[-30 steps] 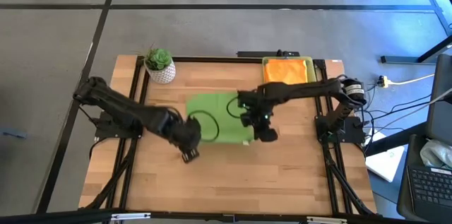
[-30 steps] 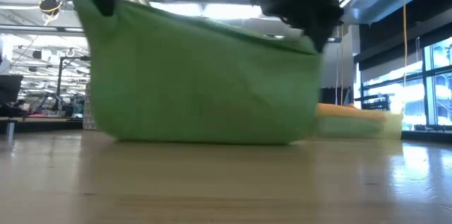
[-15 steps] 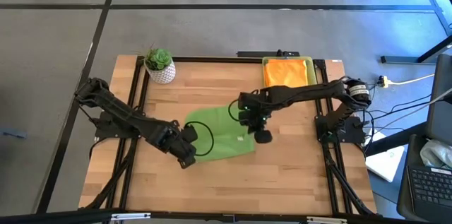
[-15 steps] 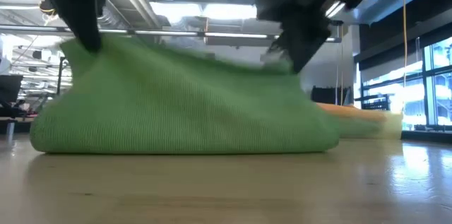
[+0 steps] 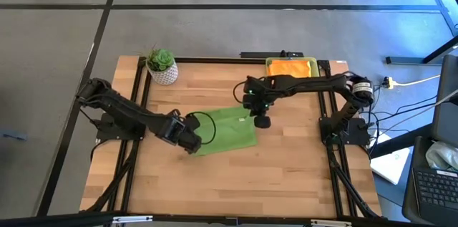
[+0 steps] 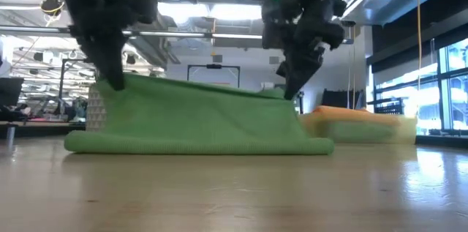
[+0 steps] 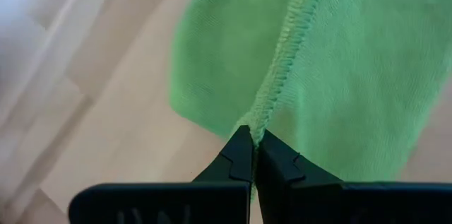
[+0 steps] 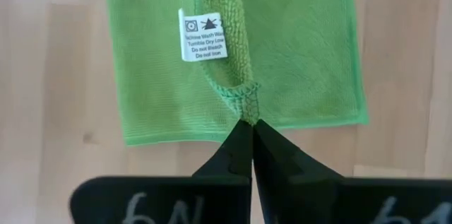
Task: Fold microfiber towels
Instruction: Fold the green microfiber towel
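The lime green microfiber towel [image 5: 227, 131] lies in the middle of the table, its lower part flat on the wood and its upper edge raised [image 6: 197, 115]. My left gripper [image 5: 192, 143] is shut on the towel's left end. My right gripper [image 5: 262, 121] is shut on its right end. A white care label [image 8: 205, 37] shows near the right-hand corner. An orange towel [image 5: 290, 70] lies on the yellow tray [image 5: 313, 69] at the far right. My left gripper pinches the towel's stitched hem [image 7: 263, 119] between its two fingertips, slanting down from above. The held end stands a little above the table [image 6: 117, 85]; the cloth slopes down from it to the part on the wood. My right gripper pinches a stitched corner [image 8: 246, 105] of the towel at its fingertips, slanting down from above. That corner is raised [image 6: 287, 96]. The cloth between the two grippers runs nearly straight, and the rest lies on the table below.
A small potted plant [image 5: 162, 66] stands at the far left corner. Bare wood stretches along the table's near side [image 5: 229, 184]. Black frame rails [image 5: 136, 134] run along both sides of the table.
Both grippers have come down with the towel's held edge, tipping steeper, and then gone toward the table's far edge. The towel, which hung as a tall sheet, has sunk. Most of it now lies on the table, with a rounded fold toward the near edge.
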Tool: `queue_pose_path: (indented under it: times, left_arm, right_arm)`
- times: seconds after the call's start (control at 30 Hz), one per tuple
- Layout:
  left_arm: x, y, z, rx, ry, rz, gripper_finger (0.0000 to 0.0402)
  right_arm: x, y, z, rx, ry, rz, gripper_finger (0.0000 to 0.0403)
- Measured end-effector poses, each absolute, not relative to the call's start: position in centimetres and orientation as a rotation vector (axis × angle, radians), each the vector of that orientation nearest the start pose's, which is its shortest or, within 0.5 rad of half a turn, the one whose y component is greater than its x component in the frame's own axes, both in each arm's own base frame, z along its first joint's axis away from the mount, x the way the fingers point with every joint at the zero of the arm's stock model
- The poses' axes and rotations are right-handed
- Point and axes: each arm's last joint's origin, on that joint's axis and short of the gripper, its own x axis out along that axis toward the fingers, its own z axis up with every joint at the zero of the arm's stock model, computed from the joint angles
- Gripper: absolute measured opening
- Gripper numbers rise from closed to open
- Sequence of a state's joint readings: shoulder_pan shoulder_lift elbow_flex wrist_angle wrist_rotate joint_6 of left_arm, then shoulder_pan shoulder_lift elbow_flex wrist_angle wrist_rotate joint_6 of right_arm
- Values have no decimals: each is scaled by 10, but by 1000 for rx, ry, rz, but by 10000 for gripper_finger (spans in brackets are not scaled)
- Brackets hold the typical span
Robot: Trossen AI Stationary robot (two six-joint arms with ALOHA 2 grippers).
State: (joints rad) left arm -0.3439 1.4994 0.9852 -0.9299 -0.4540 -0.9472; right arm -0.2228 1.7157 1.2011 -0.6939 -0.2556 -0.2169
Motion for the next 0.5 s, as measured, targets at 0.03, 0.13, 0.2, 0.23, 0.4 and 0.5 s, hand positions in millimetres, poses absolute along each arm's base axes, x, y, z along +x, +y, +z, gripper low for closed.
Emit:
queue_pose_path:
  times: [0.03, 0.13, 0.2, 0.23, 0.4, 0.5]
  left_arm:
    - [247, -70, 206, -244, 1122, 691, 0]
    - [251, -59, 206, -246, 1109, 719, 0]
    - [255, -52, 206, -255, 1099, 724, 0]
    - [256, -49, 206, -259, 1099, 723, 0]
    - [260, -38, 206, -265, 1119, 690, 0]
    - [259, -36, 206, -270, 1136, 695, 0]
  right_arm:
    - [326, -69, 203, 102, 1166, 149, 6]
    - [321, -73, 191, 120, 1170, 141, 6]
    - [317, -74, 185, 130, 1190, 138, 6]
    - [315, -73, 182, 132, 1196, 139, 6]
    - [310, -72, 174, 139, 1213, 141, 6]
    - [313, -73, 175, 137, 1188, 131, 6]
